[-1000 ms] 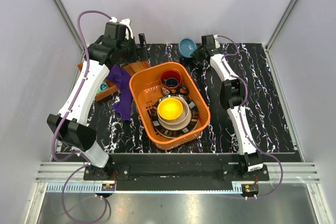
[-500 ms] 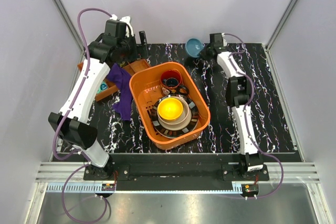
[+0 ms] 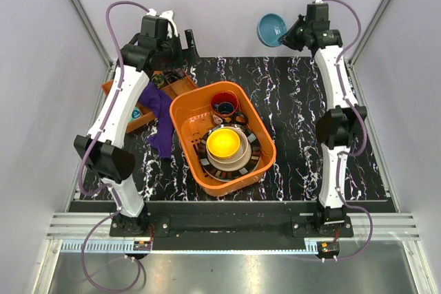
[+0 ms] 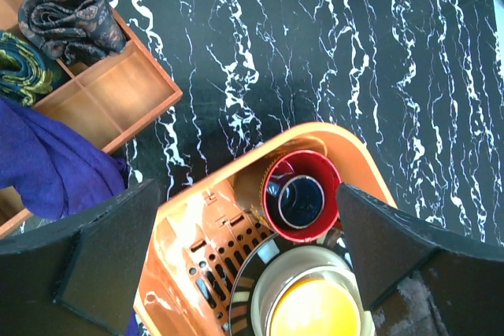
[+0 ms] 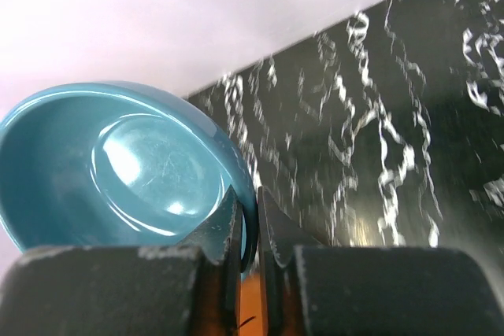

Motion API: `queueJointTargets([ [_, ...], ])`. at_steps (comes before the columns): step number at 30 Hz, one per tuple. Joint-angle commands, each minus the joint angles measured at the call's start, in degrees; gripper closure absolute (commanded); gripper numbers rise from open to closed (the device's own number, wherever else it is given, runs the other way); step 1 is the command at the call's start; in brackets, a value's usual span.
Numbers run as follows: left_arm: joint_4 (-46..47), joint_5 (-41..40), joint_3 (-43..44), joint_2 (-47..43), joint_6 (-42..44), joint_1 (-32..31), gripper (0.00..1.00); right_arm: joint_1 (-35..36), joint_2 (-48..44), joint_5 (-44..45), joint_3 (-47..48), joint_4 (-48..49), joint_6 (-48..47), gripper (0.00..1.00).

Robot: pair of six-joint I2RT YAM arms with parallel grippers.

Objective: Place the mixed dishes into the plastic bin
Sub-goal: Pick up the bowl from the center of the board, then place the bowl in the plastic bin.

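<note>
The right arm reaches up along the far right side of the table (image 3: 310, 101), nearly straight, its wrist high in front of the back wall. The right gripper (image 3: 296, 32) pinches the rim of the small blue bowl (image 3: 271, 29). Its fingers (image 5: 228, 230) sit close together, one on each side of the thin wall. The bowl hangs in the air, tipped on edge with its hollow facing outward, over the table's far edge and well apart from the orange bin (image 3: 176, 120)

The left arm rises from its base and bends at the elbow, the forearm reaching up to the far left corner. The left gripper (image 3: 185, 40) is spread wide and holds nothing. In the wrist view its two dark fingers (image 4: 110, 261) frame the bin's far end from above

The bin stands in the middle of the table. Inside it, a red mug (image 3: 224, 104) stands upright at the far end. Nearer, a yellow bowl (image 3: 223, 144) is nested in a beige bowl (image 3: 233, 163), both on a striped plate (image 3: 256, 144)

Just left of the bin lies a brown tray (image 4: 118, 96) with rolled cloths (image 4: 71, 9) in its compartments. A purple cloth (image 3: 162, 118) is draped over the tray's near edge, touching the bin's left side
</note>
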Motion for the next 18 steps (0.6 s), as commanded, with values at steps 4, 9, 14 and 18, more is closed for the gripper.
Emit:
queueJointTargets([
  [4,-4.97,1.92,7.55,2.04,-3.66,1.0,0.01,3.27,-16.87,-0.96,-3.13,-17.11,-9.72,1.0],
  [9,-8.87,4.2,8.55,1.61,-6.12,1.08,0.01,6.61,-26.36,0.98,-9.87,-26.27,-13.76,1.0],
  [14,-8.61,3.26,4.24,-1.64,-6.65,0.74,0.01,9.42,-34.71,0.71,-17.18,-27.76,-13.41,1.0],
  [18,-8.17,0.61,1.08,-4.89,-5.6,0.73,0.01,11.97,-40.08,-0.42,-25.71,-27.24,-12.89,1.0],
])
